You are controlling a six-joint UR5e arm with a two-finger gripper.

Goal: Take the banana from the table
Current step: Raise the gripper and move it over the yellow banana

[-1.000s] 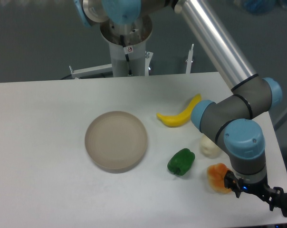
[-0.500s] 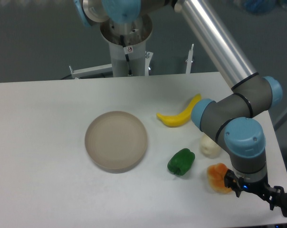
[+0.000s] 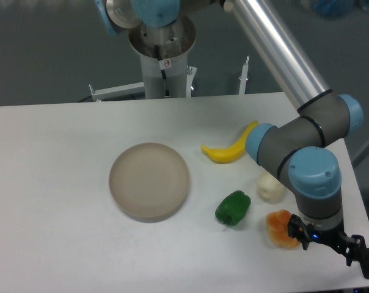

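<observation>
I had nothing picked up yet: the banana [image 3: 228, 148] lay on the table [image 3: 62, 183], right of the plate [image 3: 149, 180]. I could see the gripper's fingers.

We see a matt white table [image 3: 62, 183]. The banana [image 3: 230, 148] looks like smooth yellow plastic with a slight sheen. At its eight o'clock the plate [image 3: 149, 180] is dull beige, unglazed-looking. The green pepper [image 3: 233, 207] is glossy, the orange fruit [image 3: 278, 228] lumpy and shiny, the pale object [image 3: 270, 188] smooth. The arm [image 3: 282, 55] shows brushed silver metal, with matt grey joints and blue plastic caps.
</observation>
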